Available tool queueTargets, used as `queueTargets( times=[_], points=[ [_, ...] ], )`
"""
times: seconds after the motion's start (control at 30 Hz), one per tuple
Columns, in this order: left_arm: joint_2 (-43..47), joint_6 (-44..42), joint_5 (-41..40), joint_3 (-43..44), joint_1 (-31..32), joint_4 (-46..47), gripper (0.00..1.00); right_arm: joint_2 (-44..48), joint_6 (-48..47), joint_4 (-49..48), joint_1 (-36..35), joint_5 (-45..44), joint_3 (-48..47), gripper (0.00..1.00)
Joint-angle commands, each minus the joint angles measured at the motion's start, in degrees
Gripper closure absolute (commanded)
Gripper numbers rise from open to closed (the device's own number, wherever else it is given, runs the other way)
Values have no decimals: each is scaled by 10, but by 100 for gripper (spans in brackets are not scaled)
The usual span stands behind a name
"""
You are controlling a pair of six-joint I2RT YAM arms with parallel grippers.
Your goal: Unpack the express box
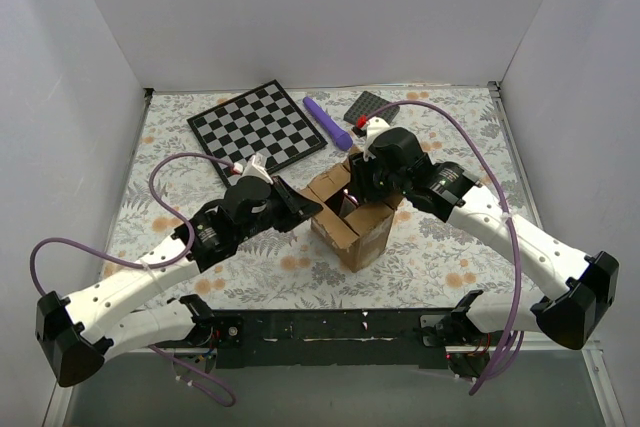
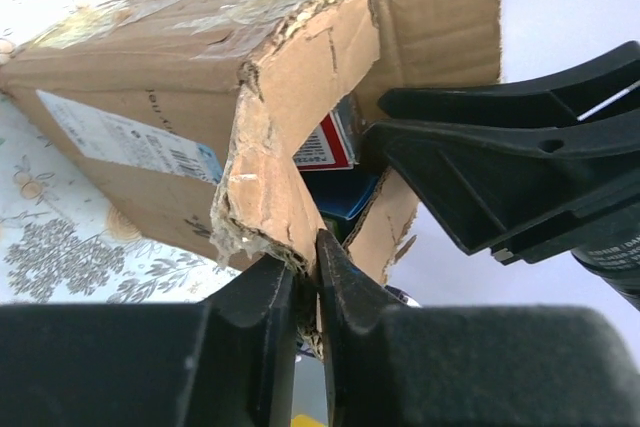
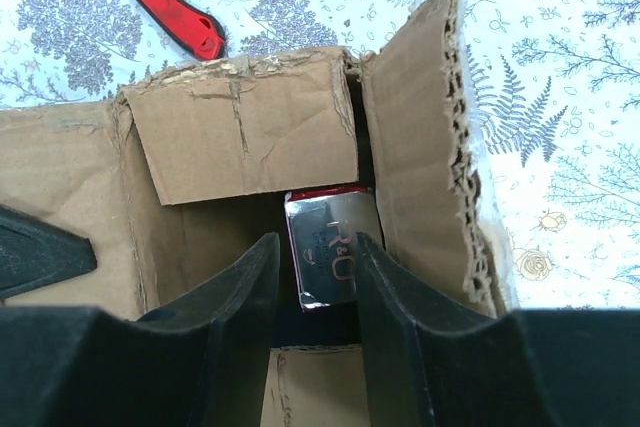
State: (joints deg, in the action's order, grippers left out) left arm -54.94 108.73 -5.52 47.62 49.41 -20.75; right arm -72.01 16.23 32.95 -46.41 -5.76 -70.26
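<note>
On the left, the left gripper (image 2: 306,277) is pinching the ragged lower edge of a torn cardboard flap (image 2: 300,117), its jaws closed tight on the board, and so it is holding that side of the express box (image 1: 352,227) open. The box is sitting in the middle of the floral tablecloth (image 1: 450,257), between the two arms and nearer the robot than the checkerboard (image 1: 258,127). It is looking well opened: the taped top is torn through, the flaps are standing up or folding back with rough corrugated edges, and the inside is showing. By that the opening step is looking done. The emptying is not. A silvery packet (image 3: 325,247) with a red top is sitting down inside the box, and the left wrist view is showing a blue item (image 2: 345,195) beside it, too hidden to name. On the right, the right gripper (image 3: 318,282) is reaching into the mouth of the box with its jaws parted, both fingertips above the packet. Whether the pads are touching it I cannot tell. A red utility knife (image 3: 170,9) is lying on the cloth beyond the box, apart from it. What is remaining, as I judge it, is lifting out the packet and whatever is lying with it and setting them on the table.
</note>
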Motion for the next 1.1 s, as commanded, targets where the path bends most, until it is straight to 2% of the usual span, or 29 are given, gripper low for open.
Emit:
queueTargets(
  times=[0.0, 0.13, 0.3, 0.73, 0.97, 1.07],
  points=[
    [-16, -17, -12, -19, 2, 15, 100, -8, -13, -15, 1, -10, 5, 61],
    [-25, -22, -10, -29, 2, 22, 100, -11, -13, -17, 1, -11, 8, 73],
    [-18, -20, -6, -59, 2, 36, 100, -12, -15, -21, -2, -11, 10, 77],
    [-18, -28, 20, -104, 2, 54, 100, -32, -7, -70, -3, -24, 6, 77],
    [-23, -32, 23, -111, 2, 54, 100, -8, -3, -126, -3, -24, -1, 71],
    [-24, -36, 22, -111, 2, 51, 100, -10, -2, -144, -3, -17, -4, 64]
  ],
)
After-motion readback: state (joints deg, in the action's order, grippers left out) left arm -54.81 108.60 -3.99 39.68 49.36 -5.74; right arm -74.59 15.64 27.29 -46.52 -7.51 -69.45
